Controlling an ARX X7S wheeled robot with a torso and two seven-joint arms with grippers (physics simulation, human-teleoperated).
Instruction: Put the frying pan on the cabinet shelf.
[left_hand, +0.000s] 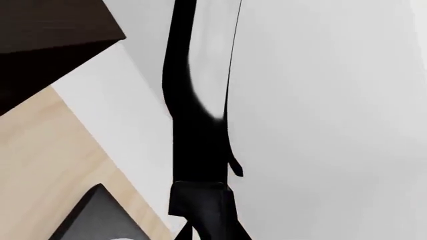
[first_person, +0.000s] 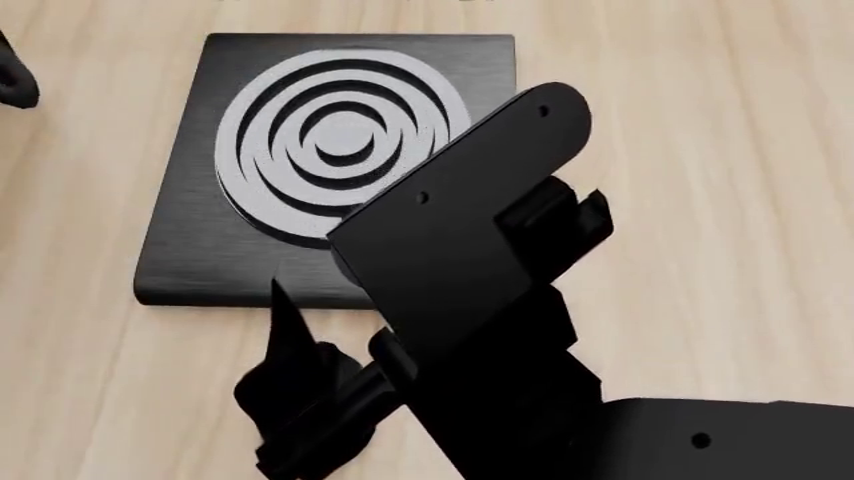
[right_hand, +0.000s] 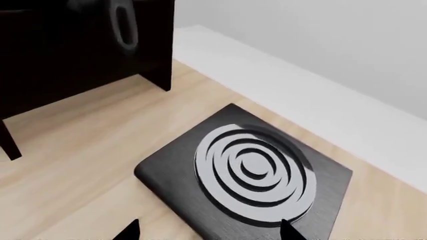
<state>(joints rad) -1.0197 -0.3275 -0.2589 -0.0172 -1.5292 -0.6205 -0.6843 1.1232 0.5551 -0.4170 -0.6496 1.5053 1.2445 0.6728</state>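
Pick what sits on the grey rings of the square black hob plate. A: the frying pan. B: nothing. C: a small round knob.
B: in the right wrist view the hob plate shows all its grey rings bare, with nothing resting on them.

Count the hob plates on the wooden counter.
1. The square black hob plate with grey concentric rings lies flat on the light wooden counter, ahead of the right arm. Others could sit outside the views.
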